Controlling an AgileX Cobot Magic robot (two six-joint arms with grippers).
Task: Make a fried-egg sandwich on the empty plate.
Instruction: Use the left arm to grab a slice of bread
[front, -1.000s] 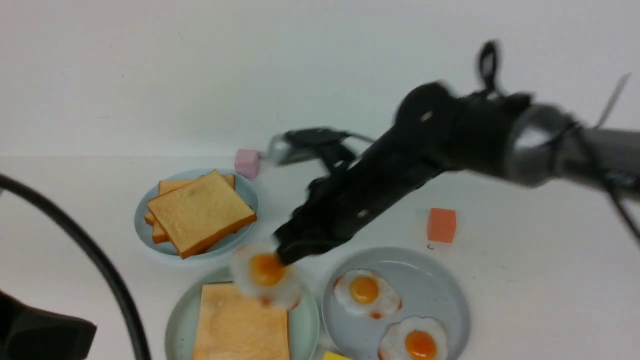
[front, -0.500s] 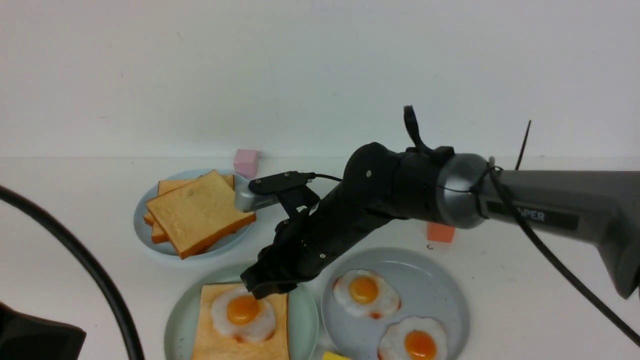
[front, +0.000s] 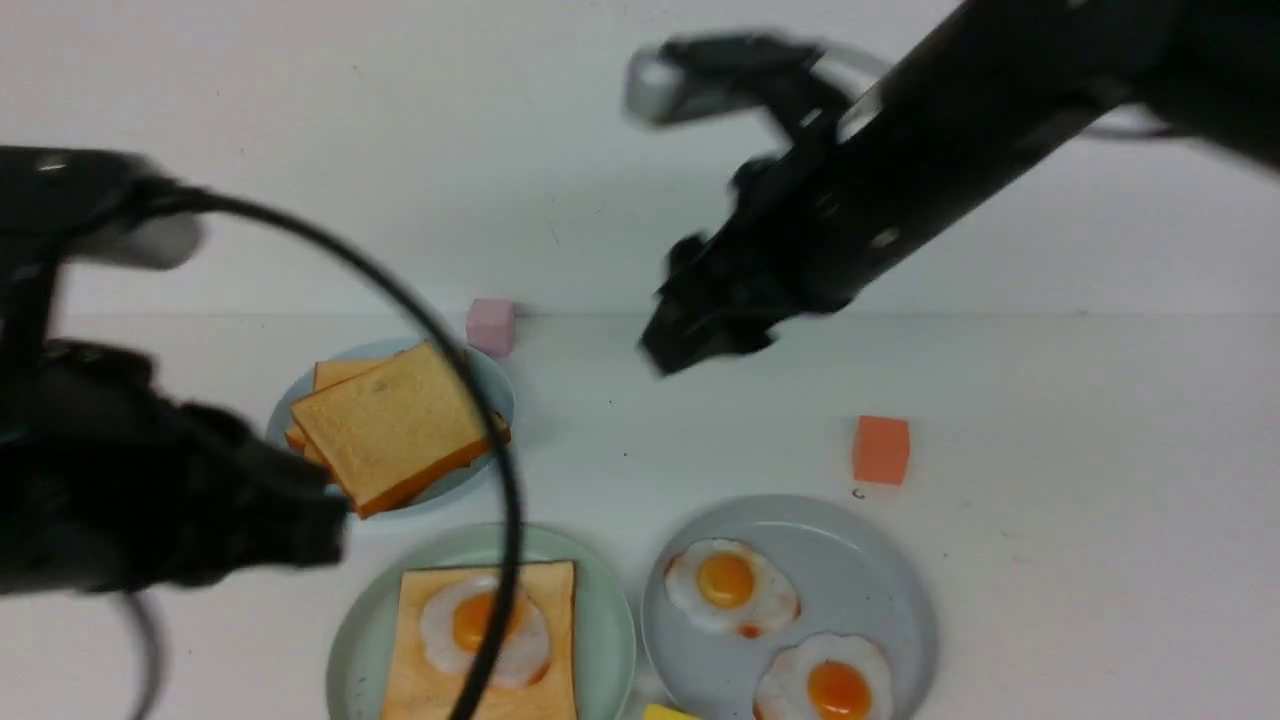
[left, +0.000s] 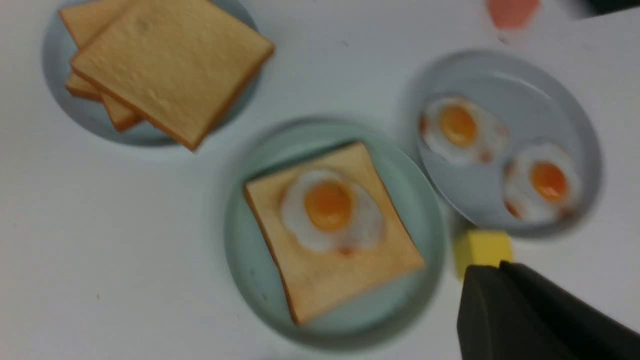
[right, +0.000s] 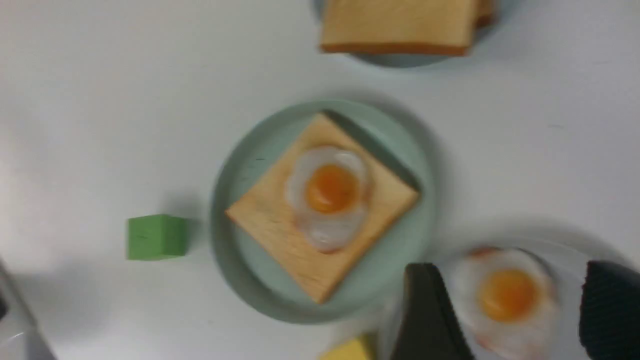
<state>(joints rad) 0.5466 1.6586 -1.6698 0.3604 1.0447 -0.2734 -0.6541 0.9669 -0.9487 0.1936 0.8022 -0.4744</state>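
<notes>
fried-egg sandwich (left: 336, 252): half built, one toast slice (left: 320, 287) topped with a fried egg (left: 327, 205) (yolk up), on the mint-green plate (left: 250, 285)
right gripper (right: 520, 315): jaws wide apart, empty, raised behind and right of the plate
left gripper (left: 492, 280): jaws pressed together, holding nothing, left of the plate
loose toast (left: 170, 65): stacked on a pale-blue plate (left: 50, 60) behind the mint-green plate's left
grey-blue plate (front: 880, 570): just right of it, two eggs (front: 728, 585)

At six o'clock in the front view, the mint-green plate (front: 357, 640) holds one flat toast slice (front: 425, 675), a fried egg (front: 442, 628) lying uncovered near its middle.
</notes>
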